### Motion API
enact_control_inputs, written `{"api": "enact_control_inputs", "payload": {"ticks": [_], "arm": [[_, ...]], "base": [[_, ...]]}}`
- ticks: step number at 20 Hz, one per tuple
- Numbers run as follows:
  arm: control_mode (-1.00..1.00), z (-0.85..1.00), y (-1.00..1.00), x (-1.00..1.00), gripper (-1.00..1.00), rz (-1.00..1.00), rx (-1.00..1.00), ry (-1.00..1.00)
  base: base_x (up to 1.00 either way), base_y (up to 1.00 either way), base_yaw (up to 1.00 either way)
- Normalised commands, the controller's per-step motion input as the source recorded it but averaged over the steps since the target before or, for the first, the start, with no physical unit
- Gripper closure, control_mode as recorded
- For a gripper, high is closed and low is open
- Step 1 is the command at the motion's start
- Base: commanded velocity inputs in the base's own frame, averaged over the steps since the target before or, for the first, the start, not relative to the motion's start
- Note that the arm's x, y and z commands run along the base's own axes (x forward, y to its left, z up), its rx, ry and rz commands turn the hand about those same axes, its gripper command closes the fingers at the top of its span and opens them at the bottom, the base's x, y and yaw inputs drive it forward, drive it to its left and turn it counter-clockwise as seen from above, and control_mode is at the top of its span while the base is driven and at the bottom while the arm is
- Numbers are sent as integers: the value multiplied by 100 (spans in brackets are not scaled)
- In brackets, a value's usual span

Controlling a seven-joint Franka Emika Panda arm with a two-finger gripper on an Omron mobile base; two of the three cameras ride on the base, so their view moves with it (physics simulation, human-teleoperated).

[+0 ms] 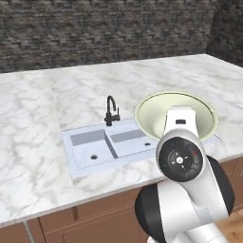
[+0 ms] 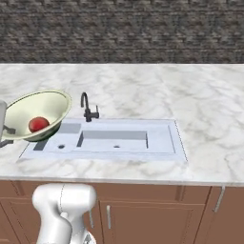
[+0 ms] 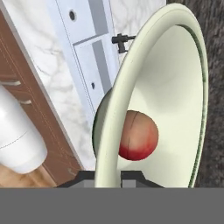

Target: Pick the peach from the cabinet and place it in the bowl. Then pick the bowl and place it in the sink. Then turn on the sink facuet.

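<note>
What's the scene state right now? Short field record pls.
stage: bowl lifted, being carried at the sink
peach: inside the bowl
bowl pose: tilted, above the sink's end, not set down
fingers: shut on the bowl's rim, one each side
faucet: behind the sink, beside the bowl, no water seen
sink: both basins hold nothing
counter: marble, around the sink

wall point(image 1: 95, 28): dark stone | counter point(image 2: 200, 100): white marble | cabinet fronts point(image 2: 157, 209): brown wood
</note>
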Motion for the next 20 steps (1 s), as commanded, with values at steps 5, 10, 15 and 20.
{"api": "enact_control_inputs", "payload": {"ticks": [5, 10, 15, 20], "arm": [[100, 0, 0, 0, 100, 0, 0, 0], [100, 0, 0, 0, 100, 0, 0, 0], [100, 0, 0, 0, 100, 0, 0, 0], [100, 0, 0, 0, 100, 0, 0, 0]], "base": [[41, 0, 7], [45, 0, 4], [44, 0, 0], [30, 7, -1]]}}
